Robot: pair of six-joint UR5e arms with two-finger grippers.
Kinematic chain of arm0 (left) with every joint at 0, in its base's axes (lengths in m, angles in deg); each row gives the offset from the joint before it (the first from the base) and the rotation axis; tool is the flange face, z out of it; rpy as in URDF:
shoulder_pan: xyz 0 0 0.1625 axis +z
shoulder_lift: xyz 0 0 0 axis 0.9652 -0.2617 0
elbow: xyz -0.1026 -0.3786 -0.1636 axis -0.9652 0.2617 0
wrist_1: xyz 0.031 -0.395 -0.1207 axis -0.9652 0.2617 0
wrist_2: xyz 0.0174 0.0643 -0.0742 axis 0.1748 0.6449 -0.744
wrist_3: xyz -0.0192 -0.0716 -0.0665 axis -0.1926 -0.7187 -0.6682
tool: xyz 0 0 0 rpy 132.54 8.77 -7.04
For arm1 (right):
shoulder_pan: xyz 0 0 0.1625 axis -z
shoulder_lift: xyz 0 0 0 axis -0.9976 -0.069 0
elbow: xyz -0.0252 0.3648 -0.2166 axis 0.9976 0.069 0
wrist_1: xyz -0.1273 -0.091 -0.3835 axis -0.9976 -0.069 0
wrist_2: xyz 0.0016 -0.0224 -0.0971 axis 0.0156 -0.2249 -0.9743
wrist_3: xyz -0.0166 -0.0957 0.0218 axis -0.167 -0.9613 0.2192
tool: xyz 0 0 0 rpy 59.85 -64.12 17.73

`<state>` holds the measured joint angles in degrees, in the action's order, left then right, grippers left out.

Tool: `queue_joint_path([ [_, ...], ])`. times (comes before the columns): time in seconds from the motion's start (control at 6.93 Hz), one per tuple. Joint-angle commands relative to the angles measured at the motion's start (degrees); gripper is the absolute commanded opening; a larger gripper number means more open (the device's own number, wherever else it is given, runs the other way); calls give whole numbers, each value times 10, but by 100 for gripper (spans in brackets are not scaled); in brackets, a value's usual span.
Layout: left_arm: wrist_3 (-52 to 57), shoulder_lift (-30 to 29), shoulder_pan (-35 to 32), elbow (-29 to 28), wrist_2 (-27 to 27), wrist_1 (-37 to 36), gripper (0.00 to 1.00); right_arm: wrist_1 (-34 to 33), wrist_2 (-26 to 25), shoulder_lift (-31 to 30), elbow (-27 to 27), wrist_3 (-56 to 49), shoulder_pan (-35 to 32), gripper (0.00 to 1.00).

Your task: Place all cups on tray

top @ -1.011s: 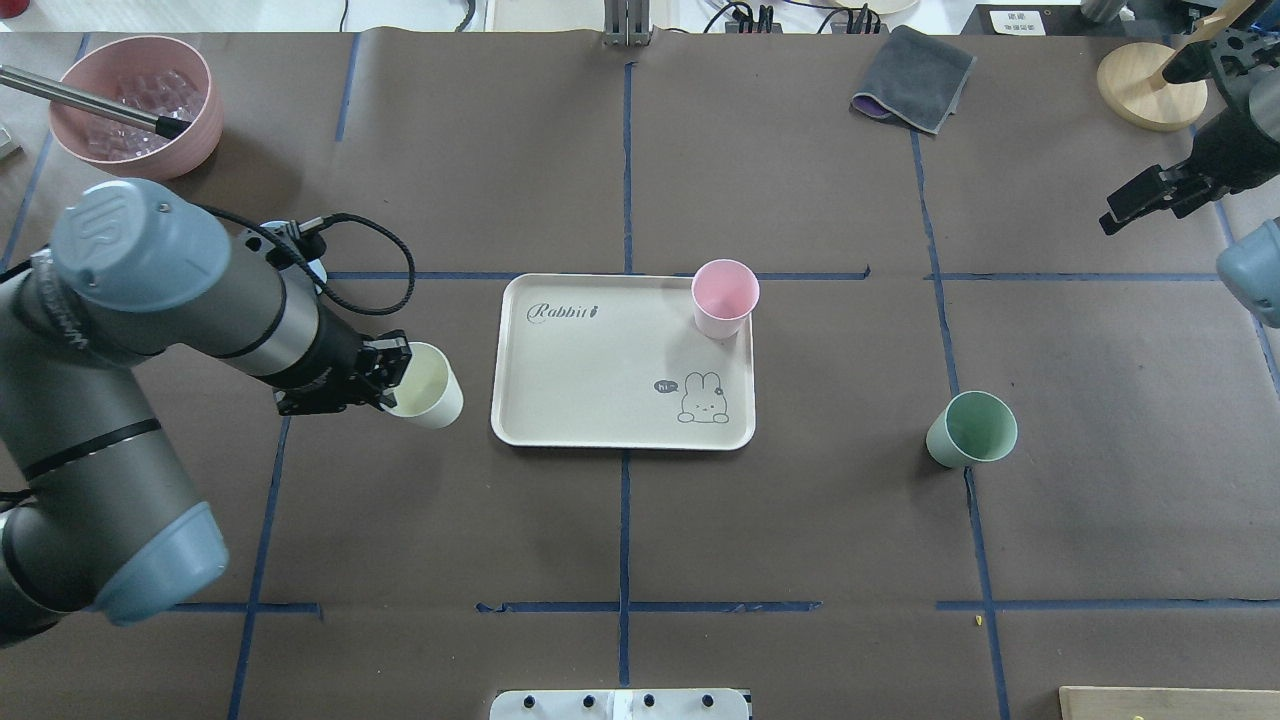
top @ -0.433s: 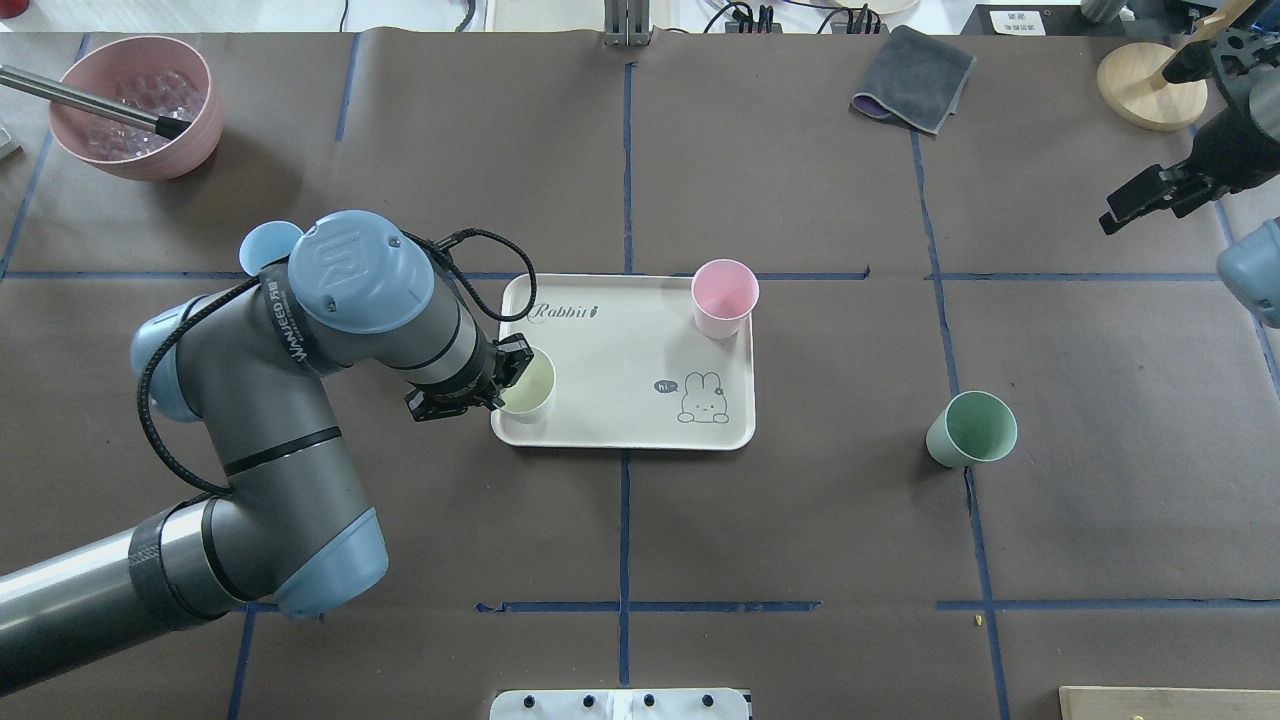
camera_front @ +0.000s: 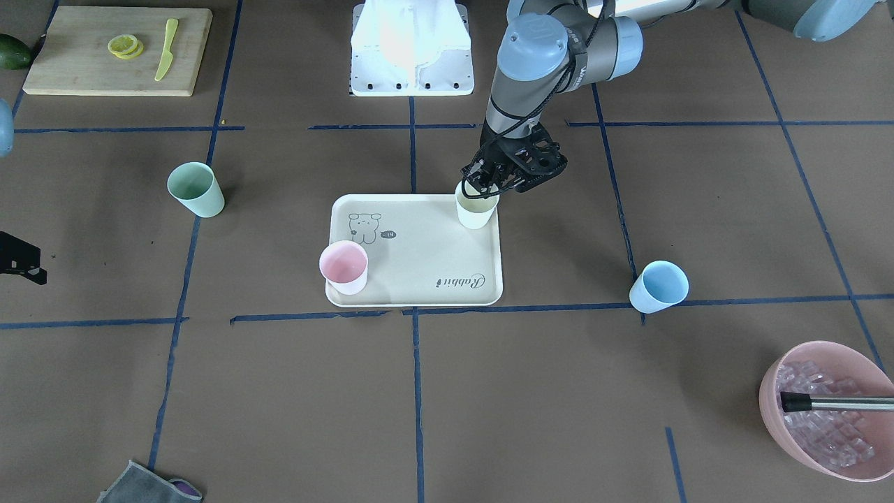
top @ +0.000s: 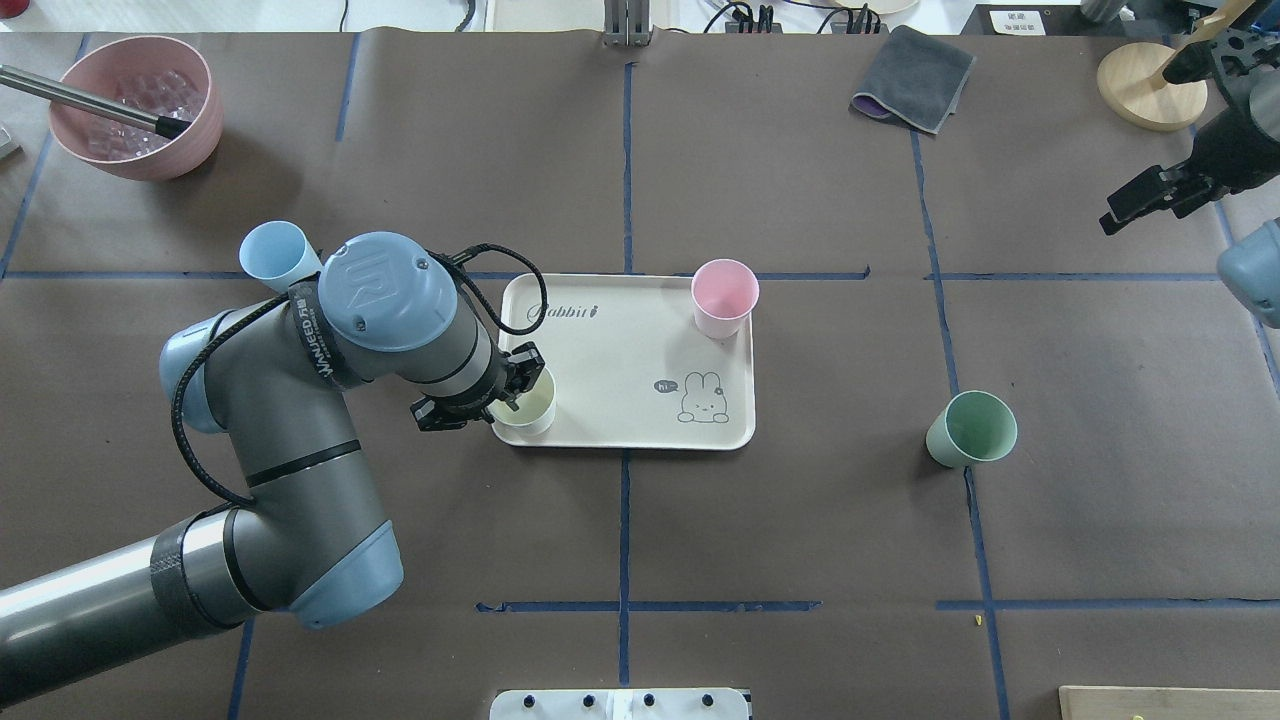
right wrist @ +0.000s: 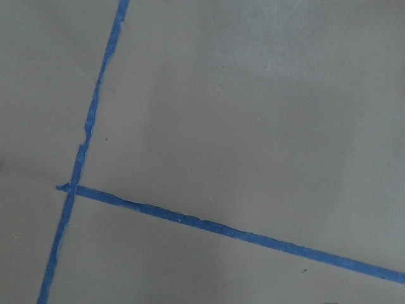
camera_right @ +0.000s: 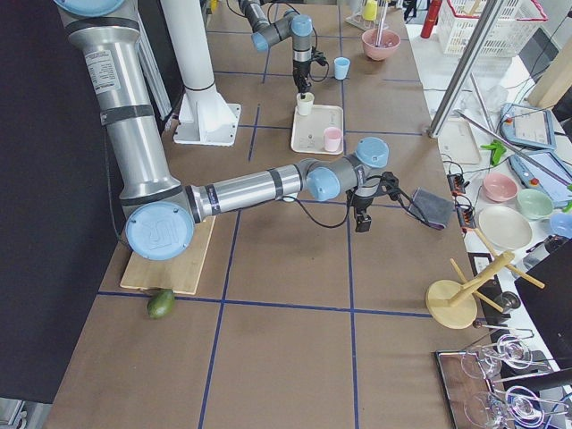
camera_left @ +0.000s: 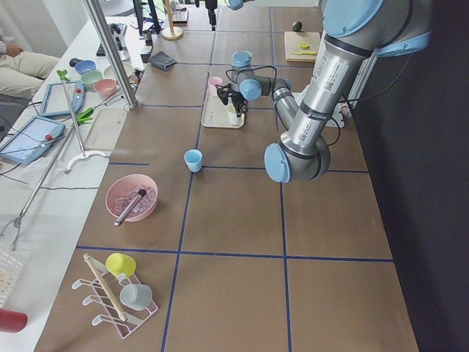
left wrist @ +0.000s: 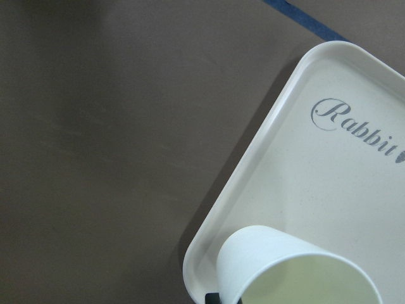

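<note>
Cream cup (top: 528, 402) is being let go by the left gripper (camera_front: 480, 187), its fingers still at the rim, upright on the near-left corner of the tray (top: 620, 360). Left arm is folded at the elbow, wrist pointed down. Pink cup (top: 724, 297) is parked on the far-right corner. Blue cup (top: 278, 254) and mint cup (top: 972, 430) are seen off-tray. Right gripper (top: 1135, 205) is raised far right, and its claw is wide open.

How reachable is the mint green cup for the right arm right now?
Likely yes. The mint green cup stands upright and alone on bare paper on that arm's side; the right gripper hovers beyond it, with nothing between them.
</note>
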<state>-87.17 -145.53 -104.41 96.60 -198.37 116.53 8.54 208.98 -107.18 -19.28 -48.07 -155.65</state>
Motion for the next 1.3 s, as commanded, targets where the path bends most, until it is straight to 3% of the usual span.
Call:
queue_joint_path([
  [0.0,8,5,-4,25,-1,-8,100,0,1,-1,-5,1,0,99],
  [0.29,78,36,-15,80,-15,-44,100,1,-2,-32,-51,54,3,99],
  [0.72,188,91,-69,137,-66,-77,100,3,-11,-110,-198,234,75,99],
  [0.87,188,90,-69,137,-66,-77,100,3,-41,-146,-246,278,110,99],
  [1.01,188,90,-69,137,-66,-77,100,4,-67,-153,-265,327,153,99],
  [1.16,188,90,-68,137,-66,-77,100,47,-118,-162,-264,394,204,98],
])
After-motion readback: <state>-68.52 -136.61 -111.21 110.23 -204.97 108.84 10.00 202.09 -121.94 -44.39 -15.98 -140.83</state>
